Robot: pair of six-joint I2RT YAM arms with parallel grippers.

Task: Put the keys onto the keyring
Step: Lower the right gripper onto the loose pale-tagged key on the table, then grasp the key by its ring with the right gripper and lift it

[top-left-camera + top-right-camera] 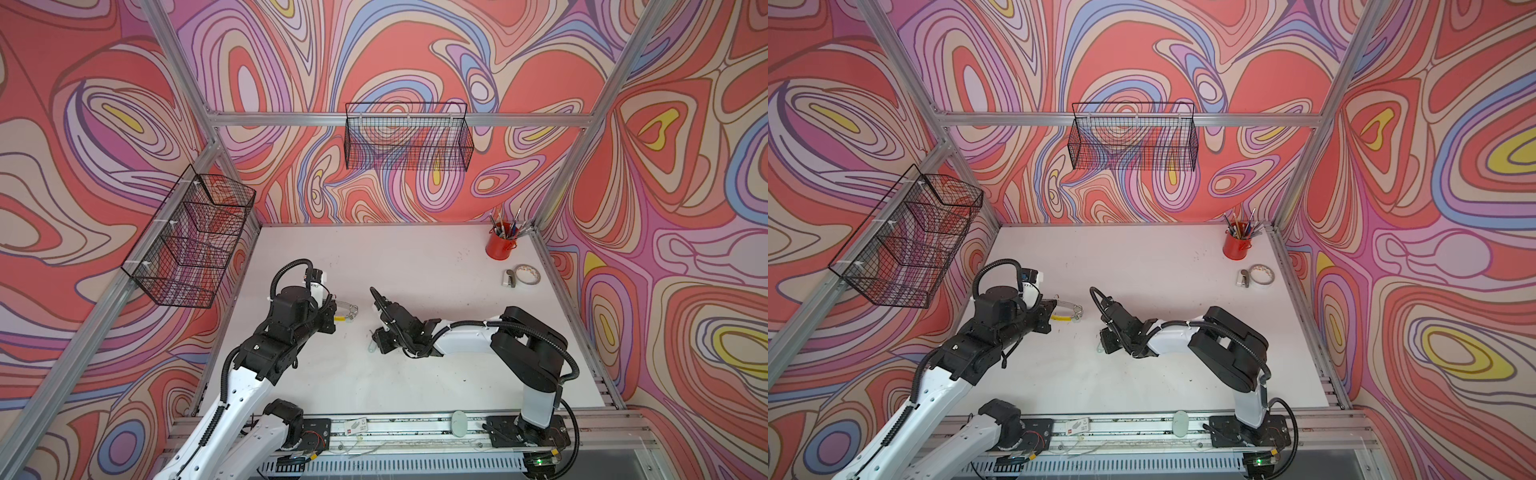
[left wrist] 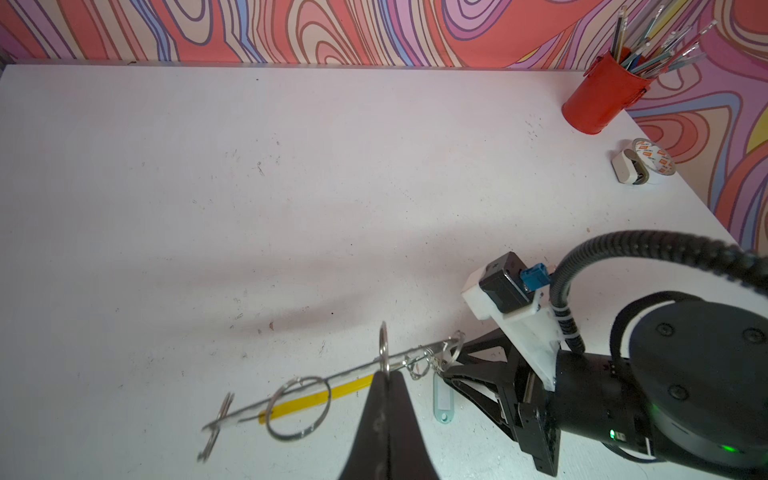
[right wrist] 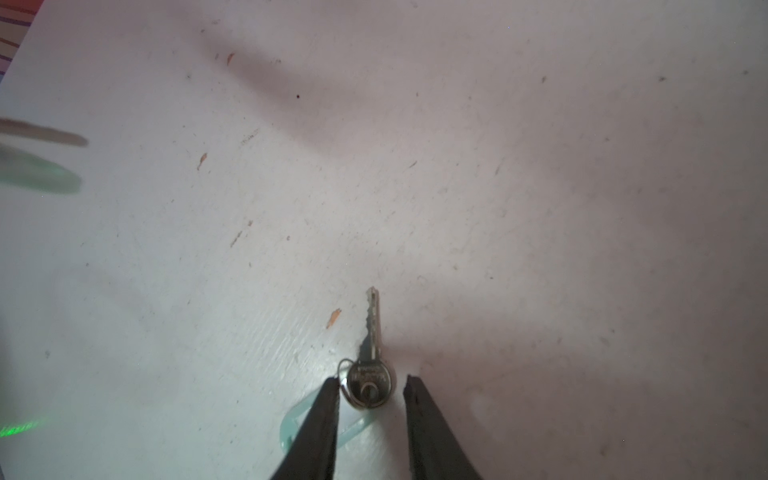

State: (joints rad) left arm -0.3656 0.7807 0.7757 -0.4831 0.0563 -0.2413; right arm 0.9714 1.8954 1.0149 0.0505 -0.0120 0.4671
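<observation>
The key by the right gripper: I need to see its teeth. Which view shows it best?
The right wrist view: the key lies close and sharp, teeth and head plain, between the parted fingers of the right gripper. The left wrist view shows only its pale tag; in both top views, a sliver of that tag.

Soft bright light, faint shadows; wrist-view edges blurry, top views warped.

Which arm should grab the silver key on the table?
Right. The right gripper has open jaws straddling the small silver metal key; the left gripper is shut on the large grey metal keyring.
</observation>
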